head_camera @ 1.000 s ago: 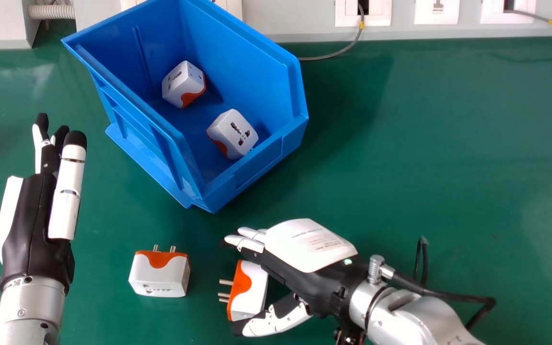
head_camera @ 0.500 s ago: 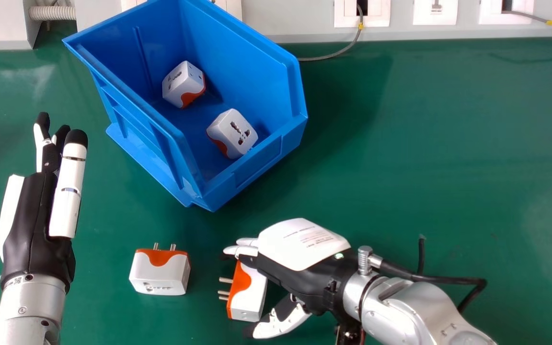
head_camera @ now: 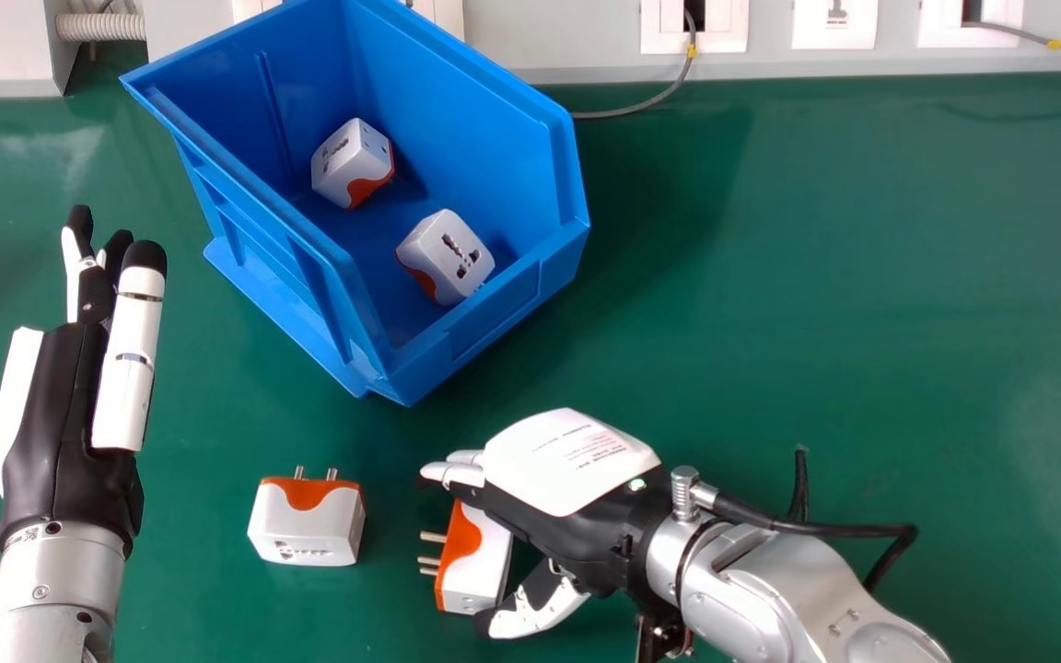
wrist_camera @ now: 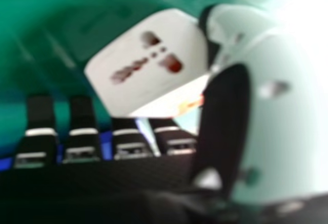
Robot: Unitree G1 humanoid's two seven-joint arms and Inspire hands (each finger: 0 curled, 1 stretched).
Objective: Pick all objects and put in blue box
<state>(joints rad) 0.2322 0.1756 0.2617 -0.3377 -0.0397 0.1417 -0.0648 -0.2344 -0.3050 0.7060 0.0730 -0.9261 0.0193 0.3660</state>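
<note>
While it lies on the surface, one adapter sits between the fingers and thumb of the right robot hand — open, not closed on it. A second adapter lies nearby, beyond it the left robot hand, open. The blue box holds two more adapters — task judged half complete.

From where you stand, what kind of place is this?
Maybe a workshop or lab: there's a green work table, wall sockets behind it, and a blue box with plug adapters inside.
</note>
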